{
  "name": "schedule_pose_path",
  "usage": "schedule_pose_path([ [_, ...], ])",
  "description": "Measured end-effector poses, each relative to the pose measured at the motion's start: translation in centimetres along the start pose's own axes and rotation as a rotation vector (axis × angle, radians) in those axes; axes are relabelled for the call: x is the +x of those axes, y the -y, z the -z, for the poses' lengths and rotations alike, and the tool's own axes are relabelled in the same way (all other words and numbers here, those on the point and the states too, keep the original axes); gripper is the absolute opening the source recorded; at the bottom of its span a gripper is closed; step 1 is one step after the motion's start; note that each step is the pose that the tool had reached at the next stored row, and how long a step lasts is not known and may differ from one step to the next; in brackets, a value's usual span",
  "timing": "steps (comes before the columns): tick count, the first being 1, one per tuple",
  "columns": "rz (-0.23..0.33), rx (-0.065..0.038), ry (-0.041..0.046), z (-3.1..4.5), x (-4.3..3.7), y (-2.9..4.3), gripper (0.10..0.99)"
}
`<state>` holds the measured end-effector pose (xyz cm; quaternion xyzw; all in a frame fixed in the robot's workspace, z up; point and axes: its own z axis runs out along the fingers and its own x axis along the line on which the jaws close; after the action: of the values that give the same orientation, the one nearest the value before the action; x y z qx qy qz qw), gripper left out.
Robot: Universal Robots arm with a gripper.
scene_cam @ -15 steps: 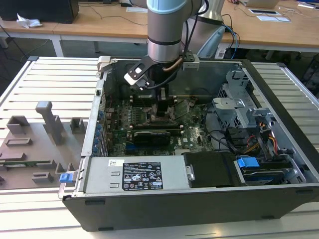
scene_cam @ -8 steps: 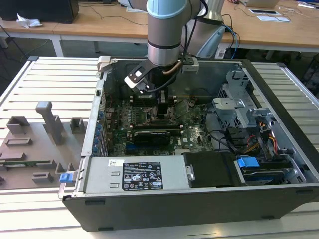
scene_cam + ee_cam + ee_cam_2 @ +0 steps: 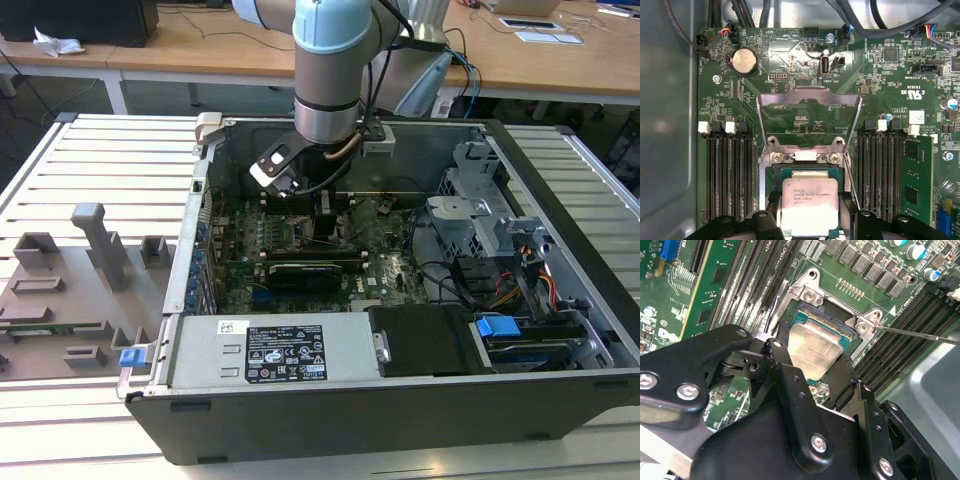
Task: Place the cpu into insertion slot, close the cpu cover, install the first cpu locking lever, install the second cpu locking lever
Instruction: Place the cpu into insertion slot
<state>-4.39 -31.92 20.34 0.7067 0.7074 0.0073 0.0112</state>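
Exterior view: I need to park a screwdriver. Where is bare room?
Bare table slats at the exterior view's left, beyond the grey fixtures. Crowded: inside the case, where the gripper straddles the cpu.

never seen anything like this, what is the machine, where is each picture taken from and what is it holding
The exterior view looks from outside at a robot arm reaching down into an open computer case that lies on a slatted metal table. The two wrist views come from cameras riding on the arm, looking past its black hand at the green circuit board. The hand holds nothing yet: its open fingers straddle the cpu, a small silvery square chip, at opposite edges, right over the insertion slot, its square socket. I cannot tell whether the chip is fully seated. The cpu cover, a thin metal frame, stands flipped up at one edge of the socket.
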Motion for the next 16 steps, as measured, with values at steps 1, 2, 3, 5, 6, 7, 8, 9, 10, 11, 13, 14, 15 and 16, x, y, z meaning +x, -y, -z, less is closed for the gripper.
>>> schedule_pose_path([
  [1,0.000,0.000,-0.0005,-0.04,0.02,0.03,0.541],
  [2,0.000,0.000,-0.0020,-0.08,0.06,0.05,0.541],
  [3,0.000,0.000,-0.0033,-0.13,0.11,0.05,0.541],
  [5,0.000,0.000,-0.0039,-0.28,0.14,0.06,0.541],
  [6,0.000,0.000,-0.0038,-0.37,0.14,0.06,0.541],
  [7,0.000,0.000,-0.0037,-0.41,0.14,0.07,0.541],
  [8,0.000,0.000,-0.0037,-0.43,0.14,0.07,0.541],
  [9,0.000,0.000,-0.0036,-0.44,0.14,0.07,0.541],
  [10,0.000,0.000,-0.0038,-0.45,0.14,0.07,0.541],
  [11,0.000,0.000,-0.0038,-0.45,0.14,0.07,0.541],
  [13,0.000,0.000,-0.0038,-0.46,0.15,0.06,0.553],
  [14,0.000,0.000,-0.0039,-0.47,0.15,0.07,0.612],
  [15,0.000,0.000,-0.0039,-0.47,0.15,0.07,0.678],
  [16,0.000,0.000,-0.0039,-0.48,0.15,0.07,0.678],
])
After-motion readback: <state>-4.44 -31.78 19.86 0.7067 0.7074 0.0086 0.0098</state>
